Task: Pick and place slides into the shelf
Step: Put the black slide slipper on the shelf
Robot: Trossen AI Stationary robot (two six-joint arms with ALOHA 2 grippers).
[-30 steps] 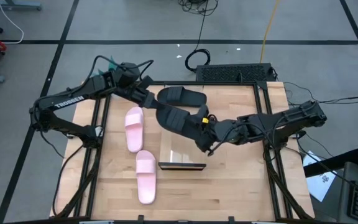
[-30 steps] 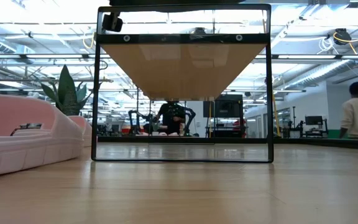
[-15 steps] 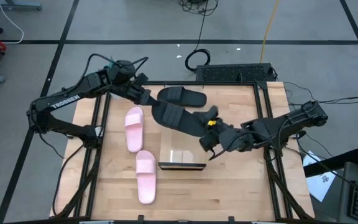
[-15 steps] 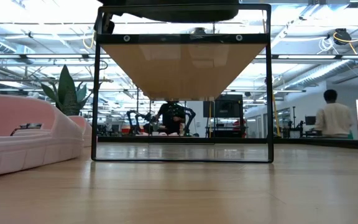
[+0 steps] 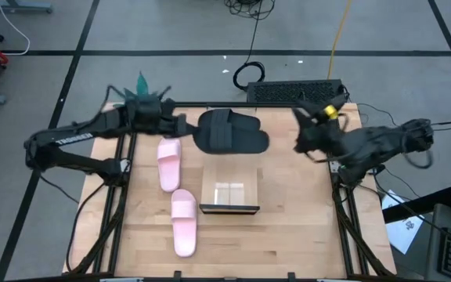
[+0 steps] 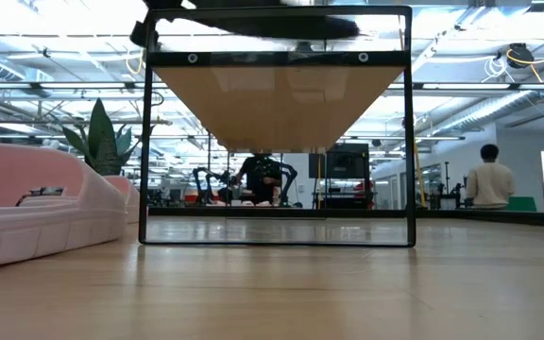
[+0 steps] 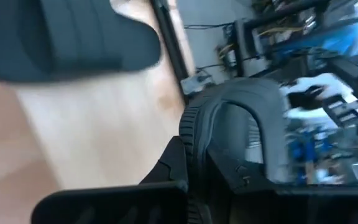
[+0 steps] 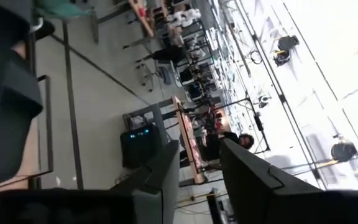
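The dark right gripper [image 5: 304, 135] has let go of the matte black slide sandal [image 5: 216, 135] and pulled back to the table's right edge, fingers parted. That sandal now lies beside its black twin [image 5: 245, 128], and the left gripper [image 5: 180, 126] has barely moved.

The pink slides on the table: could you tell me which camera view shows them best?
The high view: both pink slides lie fully visible, toe to heel on the left of the table. The low view shows one pink slide close up at its left edge, and part of the other behind it. The wrist views show neither.
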